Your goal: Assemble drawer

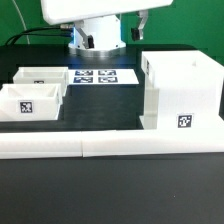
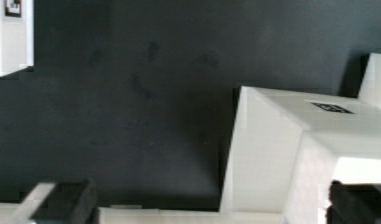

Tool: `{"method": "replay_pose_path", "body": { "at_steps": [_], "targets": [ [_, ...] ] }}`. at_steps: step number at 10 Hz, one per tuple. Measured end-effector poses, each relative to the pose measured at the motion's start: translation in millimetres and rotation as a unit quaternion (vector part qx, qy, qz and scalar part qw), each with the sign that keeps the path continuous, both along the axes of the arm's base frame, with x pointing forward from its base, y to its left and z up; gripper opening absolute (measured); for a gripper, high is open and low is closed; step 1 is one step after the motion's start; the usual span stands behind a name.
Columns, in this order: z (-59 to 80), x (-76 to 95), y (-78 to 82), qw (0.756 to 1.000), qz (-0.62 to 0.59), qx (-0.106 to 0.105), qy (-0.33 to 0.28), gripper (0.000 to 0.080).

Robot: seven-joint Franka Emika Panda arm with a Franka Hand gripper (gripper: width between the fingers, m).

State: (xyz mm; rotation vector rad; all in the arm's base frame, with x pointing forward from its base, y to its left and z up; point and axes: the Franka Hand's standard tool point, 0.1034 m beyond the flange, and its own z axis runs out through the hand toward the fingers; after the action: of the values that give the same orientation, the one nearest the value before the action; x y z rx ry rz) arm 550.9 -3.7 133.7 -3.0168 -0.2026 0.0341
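The tall white box casing stands on the black table at the exterior view's right, with a tag on its near face. It also shows in the wrist view, below the camera. Two white trays lie at the exterior view's left, one farther back and one nearer, each with a tag. A tray corner shows in the wrist view. My gripper is open and empty, held above the table, with its dark fingertips wide apart. The casing's corner lies below, between them. The arm stands at the back.
The marker board lies flat behind the trays, in front of the arm's base. Long low white border bars run along the table's front edge, and one shows in the wrist view. Black cables hang beside the arm.
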Motion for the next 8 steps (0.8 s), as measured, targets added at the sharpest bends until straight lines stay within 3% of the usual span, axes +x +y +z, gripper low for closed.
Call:
{"method": "replay_pose_path", "body": {
  "at_steps": [2, 4, 6, 8],
  "targets": [
    [-2.9, -20.8, -21.8, 0.998, -0.052, -0.024, 0.005, 0.0649],
    [-24.4, -40.0, -31.0, 0.997, -0.063, -0.032, 0.002, 0.0649],
    [-45.7, -47.6, -47.7, 0.998, -0.049, -0.039, -0.009, 0.0649],
    [-43.9, -46.2, -44.4, 0.998, -0.047, -0.038, -0.010, 0.0649]
  ]
}}
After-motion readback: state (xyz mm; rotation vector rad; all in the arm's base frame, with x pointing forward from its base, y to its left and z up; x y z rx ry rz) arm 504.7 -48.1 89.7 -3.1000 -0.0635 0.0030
